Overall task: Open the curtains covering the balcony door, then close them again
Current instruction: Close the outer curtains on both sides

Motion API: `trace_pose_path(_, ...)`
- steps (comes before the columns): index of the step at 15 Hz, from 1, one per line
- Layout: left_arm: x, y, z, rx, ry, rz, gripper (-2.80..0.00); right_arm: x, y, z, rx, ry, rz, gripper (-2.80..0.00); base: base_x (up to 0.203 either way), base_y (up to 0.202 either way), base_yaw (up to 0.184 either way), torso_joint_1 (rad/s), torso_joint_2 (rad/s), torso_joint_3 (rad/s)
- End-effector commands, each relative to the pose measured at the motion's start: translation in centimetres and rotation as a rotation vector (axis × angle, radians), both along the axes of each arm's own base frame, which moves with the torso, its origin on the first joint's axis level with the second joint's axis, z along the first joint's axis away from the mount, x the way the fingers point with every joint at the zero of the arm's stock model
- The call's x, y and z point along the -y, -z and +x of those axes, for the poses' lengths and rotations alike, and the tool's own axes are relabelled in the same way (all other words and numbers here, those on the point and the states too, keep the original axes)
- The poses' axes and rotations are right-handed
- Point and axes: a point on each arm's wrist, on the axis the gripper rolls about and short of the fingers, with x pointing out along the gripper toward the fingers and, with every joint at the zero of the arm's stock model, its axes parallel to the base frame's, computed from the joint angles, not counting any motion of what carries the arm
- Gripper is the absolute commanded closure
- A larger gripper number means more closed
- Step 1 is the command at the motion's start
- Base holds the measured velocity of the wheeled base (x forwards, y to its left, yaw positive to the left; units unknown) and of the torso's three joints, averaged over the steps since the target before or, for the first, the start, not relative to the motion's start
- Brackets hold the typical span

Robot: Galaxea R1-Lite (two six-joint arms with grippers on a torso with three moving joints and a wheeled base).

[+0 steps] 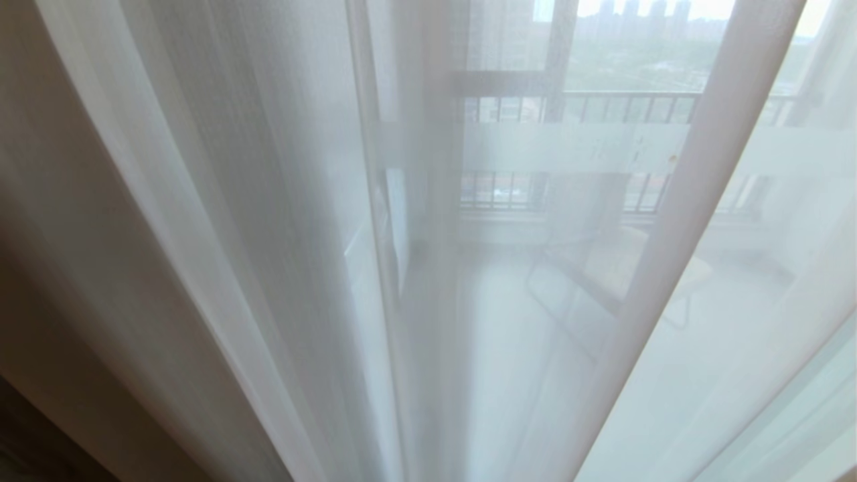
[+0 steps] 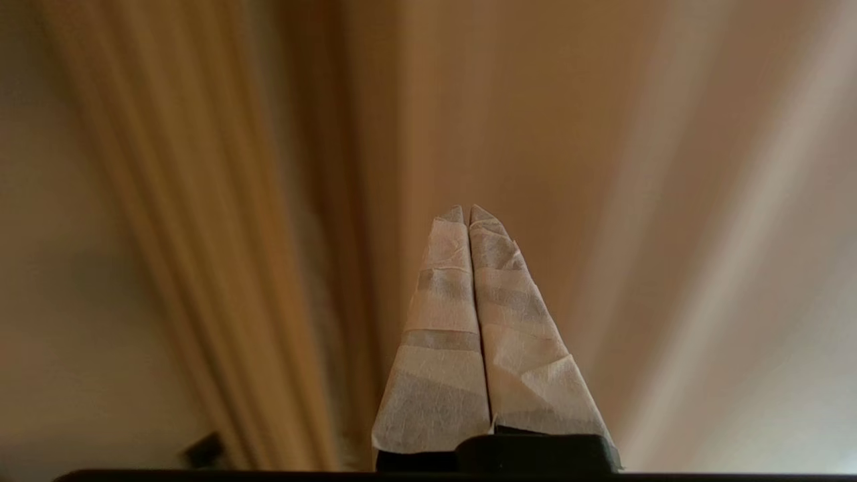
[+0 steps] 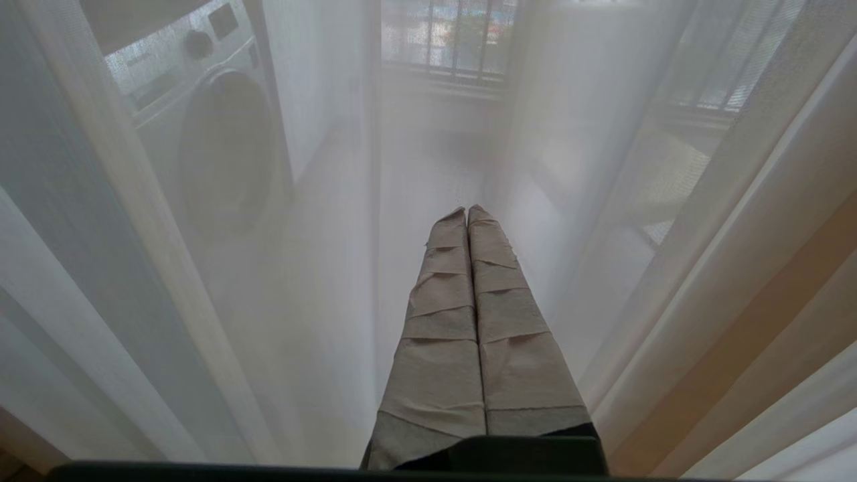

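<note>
Curtains (image 1: 221, 221) hang drawn across the balcony door (image 1: 576, 147); left gripper (image 2: 467, 213), jaws together, faces the beige folds; right gripper (image 3: 466, 213), jaws together, faces the sheer; better to part the jaws and pinch one fold edge.

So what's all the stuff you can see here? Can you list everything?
sheer curtains: several folds, see-through white, hanging across the whole head view
thick curtains: several pleats, cream-beige, ahead of the left gripper
balcony door: one, glass with a frosted white band, behind the sheer
railing: one, dark bars, beyond the glass
chair: one, pale seat on thin dark legs, on the balcony floor
washing machine: one, white with a round door, seen through the sheer
left gripper: one, fingers wrapped in pale tape, shut, pointing at the thick curtains
right gripper: one, taped fingers, shut, pointing at the sheer curtains
</note>
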Motion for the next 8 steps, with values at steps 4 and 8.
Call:
trace_pose_path(4,-6.5,-4.7,7.7,-0.111,-0.565,-0.012,0.0,0.0,0.0,0.0,-0.001,0.0,-0.001,0.0,0.0,0.0,0.0,0.0,0.0,0.0)
trace_pose_path(8,-13.0,-5.2,8.5,-0.168,-0.729,-0.029,0.0,0.0,0.0,0.0,0.0,-0.001,-0.001,0.0,0.0,0.0,0.0,0.0,0.0,0.0)
